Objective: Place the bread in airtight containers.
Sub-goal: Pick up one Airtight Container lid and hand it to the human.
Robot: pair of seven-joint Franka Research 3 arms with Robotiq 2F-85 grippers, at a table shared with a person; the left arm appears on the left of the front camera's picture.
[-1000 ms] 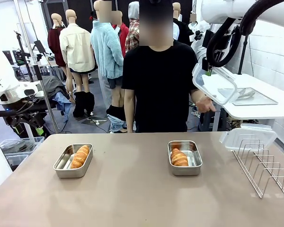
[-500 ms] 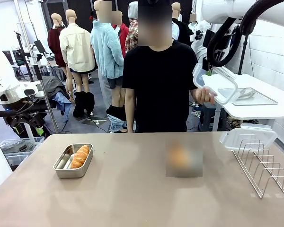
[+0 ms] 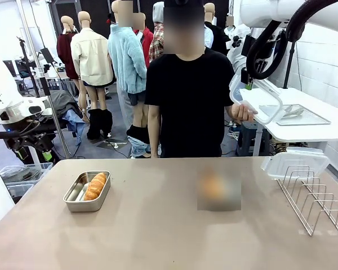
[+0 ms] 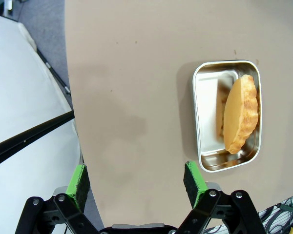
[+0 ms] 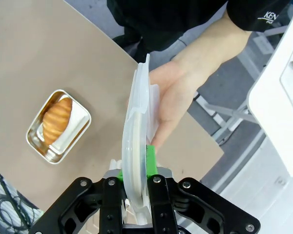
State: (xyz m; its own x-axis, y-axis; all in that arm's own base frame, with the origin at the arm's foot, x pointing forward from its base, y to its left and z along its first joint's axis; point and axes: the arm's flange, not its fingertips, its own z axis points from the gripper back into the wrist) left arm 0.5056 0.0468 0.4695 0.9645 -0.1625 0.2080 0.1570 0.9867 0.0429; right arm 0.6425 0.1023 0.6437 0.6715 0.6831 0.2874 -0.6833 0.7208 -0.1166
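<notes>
The right claw (image 5: 135, 168) clamps the clear lid (image 5: 136, 117), the person's hand (image 5: 173, 97) apparently gripping it too; the left claw (image 4: 136, 178) gapes wide above the counter (image 4: 127, 73).

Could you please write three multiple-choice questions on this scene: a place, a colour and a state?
1. Where does the croissant near the left gripper lie? A. on a plate B. in a steel tin C. in a bowl
2. What colour are that gripper's pads? A. red B. green C. blue
3. How is the right gripper? A. open and empty B. shut on a croissant C. shut on a clear lid
Answers: 1 B, tin walls surround it; 2 B, both pads show green; 3 C, its jaws pinch the lid's edge, which a person's hand touches.
</notes>
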